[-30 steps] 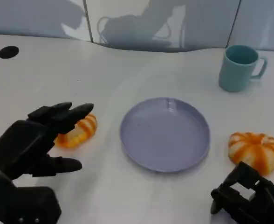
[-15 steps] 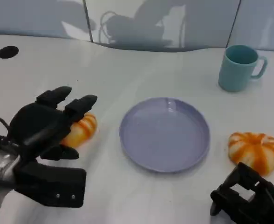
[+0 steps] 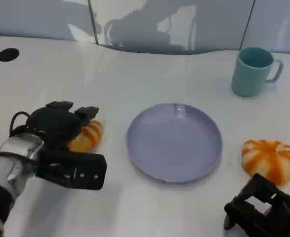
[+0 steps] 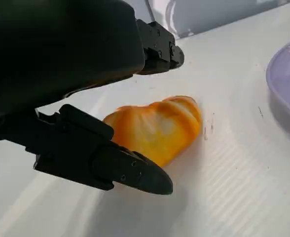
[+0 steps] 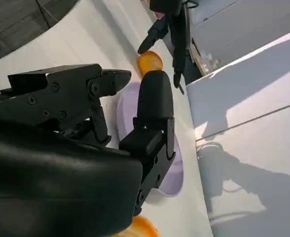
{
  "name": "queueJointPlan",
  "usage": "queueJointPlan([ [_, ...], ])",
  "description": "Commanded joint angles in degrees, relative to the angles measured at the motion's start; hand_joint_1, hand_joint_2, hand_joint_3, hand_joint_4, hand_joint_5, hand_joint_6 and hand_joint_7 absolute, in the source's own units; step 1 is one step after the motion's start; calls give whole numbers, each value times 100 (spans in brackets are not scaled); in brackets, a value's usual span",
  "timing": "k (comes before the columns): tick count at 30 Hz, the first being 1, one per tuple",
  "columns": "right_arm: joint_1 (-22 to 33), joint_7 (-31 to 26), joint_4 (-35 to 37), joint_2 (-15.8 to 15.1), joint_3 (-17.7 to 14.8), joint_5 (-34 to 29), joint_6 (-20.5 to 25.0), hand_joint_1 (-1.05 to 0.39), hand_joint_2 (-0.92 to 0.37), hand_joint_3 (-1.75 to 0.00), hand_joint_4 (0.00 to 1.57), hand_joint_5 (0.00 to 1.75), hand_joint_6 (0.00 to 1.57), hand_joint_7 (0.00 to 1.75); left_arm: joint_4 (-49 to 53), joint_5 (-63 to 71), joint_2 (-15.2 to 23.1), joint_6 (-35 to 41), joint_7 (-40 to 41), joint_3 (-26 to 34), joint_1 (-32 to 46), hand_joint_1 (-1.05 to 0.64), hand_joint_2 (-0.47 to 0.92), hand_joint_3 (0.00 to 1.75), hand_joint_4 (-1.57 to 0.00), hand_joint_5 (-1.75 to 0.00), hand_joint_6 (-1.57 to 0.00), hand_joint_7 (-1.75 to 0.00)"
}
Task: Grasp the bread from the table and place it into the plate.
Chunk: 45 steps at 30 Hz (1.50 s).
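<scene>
Down at the table, the left hand (image 3: 61, 126) hovers over the bread (image 3: 86, 137), fingers (image 4: 157, 49) spread apart and holding nothing; in the left wrist view the loaf (image 4: 157, 127) lies on the white table (image 3: 135, 74) in the gap between the upper fingers and the lower one, seemingly untouched, though contact is hard to judge. Beyond the fingertips sits the lavender plate (image 3: 174, 142). The right hand (image 3: 263, 212) rests low with fingers curled in on nothing, a second bread (image 3: 270, 159) just ahead of them. A teal mug (image 3: 253, 71) stands far beyond.
</scene>
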Motion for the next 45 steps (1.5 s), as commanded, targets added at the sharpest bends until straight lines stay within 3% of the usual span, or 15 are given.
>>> queueJointPlan([
  [1, -13, 60, -5, -107, -76, 110, 30, -67, -92, -8, 76, 156, 67, 137, 806, -187, -244, 233, -8, -157, -544, -62, 86, 0, -2, -1, -6, 0],
  [10, -38, 173, 59, -144, -134, 131, 15, -65, -92, -12, 76, 156, 67, 137, 1944, -416, -622, 353, 103, -437, -1115, -61, 85, 0, -5, -3, -8, -1],
  [36, -38, 171, 59, -148, -131, 134, 14, -65, -92, -12, 77, 155, 68, 137, 2061, -698, -609, 344, 182, -731, -1188, -61, 85, 0, -6, -2, -9, 0],
  [45, 2, 162, 35, -140, -125, 104, -64, -64, -92, -13, 79, 155, 67, 139, 2398, -891, -770, 536, -183, -723, -1267, -57, 86, 0, -13, -4, -13, -1],
])
